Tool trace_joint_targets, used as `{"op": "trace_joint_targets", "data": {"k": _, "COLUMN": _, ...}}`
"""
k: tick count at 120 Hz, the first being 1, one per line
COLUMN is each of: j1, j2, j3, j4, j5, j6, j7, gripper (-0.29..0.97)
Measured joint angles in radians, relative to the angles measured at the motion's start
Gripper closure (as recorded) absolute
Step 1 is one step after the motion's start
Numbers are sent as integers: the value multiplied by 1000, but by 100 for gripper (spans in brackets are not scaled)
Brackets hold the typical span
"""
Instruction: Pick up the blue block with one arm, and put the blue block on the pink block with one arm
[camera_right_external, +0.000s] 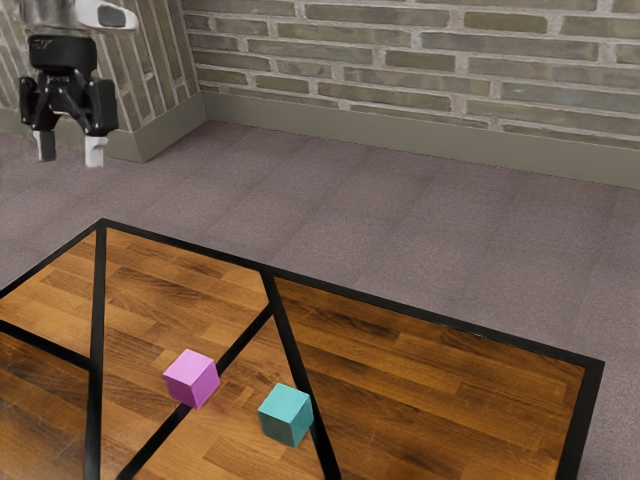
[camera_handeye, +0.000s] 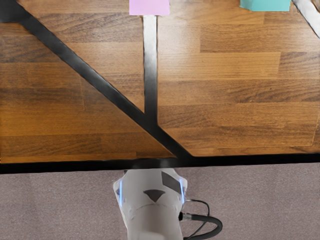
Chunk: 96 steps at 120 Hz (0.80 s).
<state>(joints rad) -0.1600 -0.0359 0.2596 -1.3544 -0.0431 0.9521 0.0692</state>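
Well apart from the blue block (camera_right_external: 286, 414) and pink block (camera_right_external: 191, 377), the pincer (camera_right_external: 70, 155) hangs open, empty.

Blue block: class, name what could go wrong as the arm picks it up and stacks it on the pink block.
1. The blue block sits close beside the pink block; open jaws coming down may nudge the pink one.
2. The jaws hang high and far aside; a poorly centred descent may clip the block's edge.
3. Both blocks look alike in size, so an off-centre release may topple it.
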Motion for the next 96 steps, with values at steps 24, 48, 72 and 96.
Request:
{"op": "trace_joint_targets", "data": {"k": 24, "j1": 156, "j2": 5, "j3": -8, "j4": -25, "j5": -13, "j6": 348, "j7": 32, "gripper": 2}}
{"op": "trace_joint_targets", "data": {"k": 48, "j1": 79, "j2": 265, "j3": -10, "j4": -28, "j5": -135, "j6": 611, "j7": 19, "gripper": 3}}
{"op": "trace_joint_targets", "data": {"k": 72, "j1": -64, "j2": 359, "j3": -3, "j4": -210, "j5": -182, "j6": 820, "j7": -38, "gripper": 3}}
{"op": "trace_joint_targets", "data": {"k": 96, "j1": -175, "j2": 394, "j3": 0, "j4": -427, "j5": -194, "j6": 1040, "j7": -103, "gripper": 3}}
